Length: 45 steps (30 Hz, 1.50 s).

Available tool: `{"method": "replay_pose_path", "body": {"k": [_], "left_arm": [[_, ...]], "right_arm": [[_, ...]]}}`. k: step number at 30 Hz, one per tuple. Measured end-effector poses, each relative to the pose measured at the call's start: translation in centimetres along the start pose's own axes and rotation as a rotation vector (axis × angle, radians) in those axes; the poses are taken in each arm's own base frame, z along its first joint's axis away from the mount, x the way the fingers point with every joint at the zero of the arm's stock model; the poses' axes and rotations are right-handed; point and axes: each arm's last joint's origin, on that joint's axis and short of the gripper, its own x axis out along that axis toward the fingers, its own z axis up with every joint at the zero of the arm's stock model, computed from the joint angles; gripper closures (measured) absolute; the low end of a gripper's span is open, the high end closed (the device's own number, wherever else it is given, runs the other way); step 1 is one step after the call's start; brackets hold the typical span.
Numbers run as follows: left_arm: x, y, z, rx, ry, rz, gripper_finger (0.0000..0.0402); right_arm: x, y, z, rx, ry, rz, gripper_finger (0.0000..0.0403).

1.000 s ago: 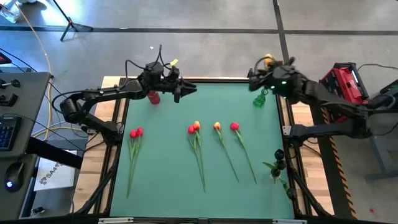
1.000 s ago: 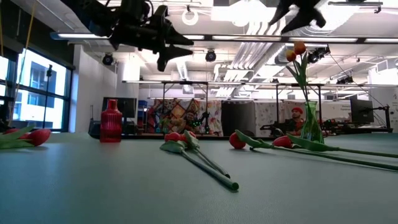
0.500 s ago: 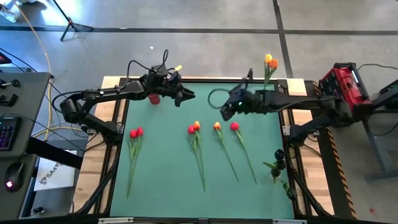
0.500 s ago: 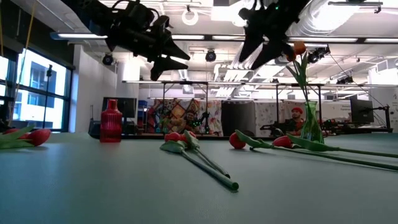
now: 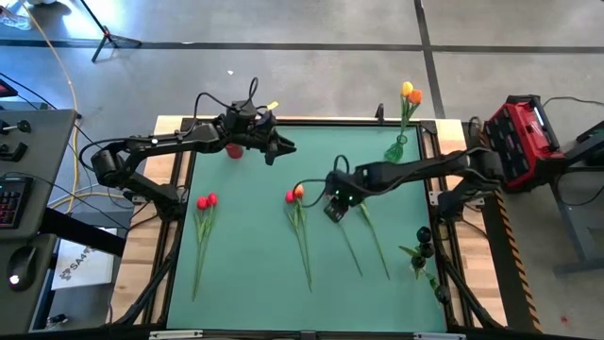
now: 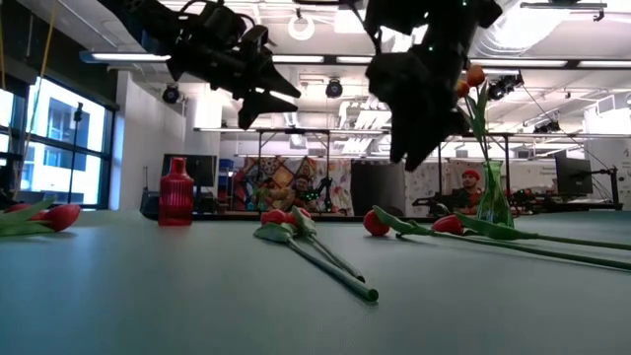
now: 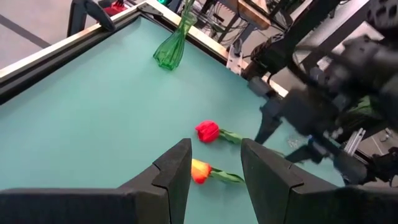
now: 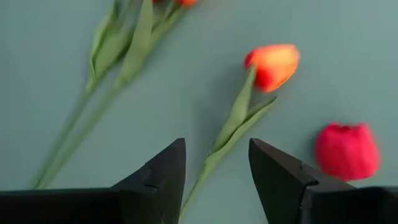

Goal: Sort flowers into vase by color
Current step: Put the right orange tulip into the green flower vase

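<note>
From above, we see a green glass vase [image 5: 394, 150] at the far right corner of the green table [image 5: 245, 246], holding a yellow and an orange tulip [image 5: 410, 93]. A small red vase [image 5: 233, 149] stands near the far left corner, just beside the left gripper [image 5: 283, 148]. The right gripper [image 5: 334, 210] hangs over the loose orange tulip [image 5: 329, 192].

At table height, we see the red vase [image 6: 176, 193] with nothing in it.

From the wrists, we see both pairs of fingers spread, grasping nothing; the orange tulip [image 8: 273, 65] lies beyond the right ones.
</note>
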Motion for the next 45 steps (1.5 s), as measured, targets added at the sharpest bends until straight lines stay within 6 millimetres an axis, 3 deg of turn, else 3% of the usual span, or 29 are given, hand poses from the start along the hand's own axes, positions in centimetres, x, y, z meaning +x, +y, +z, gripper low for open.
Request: {"method": "replay_pose_path", "body": {"k": [10,17,28,40,45], "left_arm": [[0.0,0.0,-0.2,-0.006,0.014,0.005,0.0276],[0.0,0.1,-0.2,0.001,0.014,0.006,0.0276],[0.0,0.1,-0.3,0.008,0.025,0.009,0.0276],[0.0,0.3,-0.7,0.001,0.059,0.043,0.0276],[0.0,0.3,-1.0,-0.011,0.085,0.048,0.0276]], "right_arm": [[4.5,0.5,-0.1,0.04,0.063,-0.053,0.0241],[6.7,-0.3,0.1,0.035,0.069,-0.144,0.0241],[6.9,-2.2,1.7,0.055,0.064,-0.137,0.0316],[8.3,-3.7,2.2,0.032,0.165,-0.111,0.0332],[7.9,-4.2,2.5,0.032,0.168,-0.101,0.037]]}}
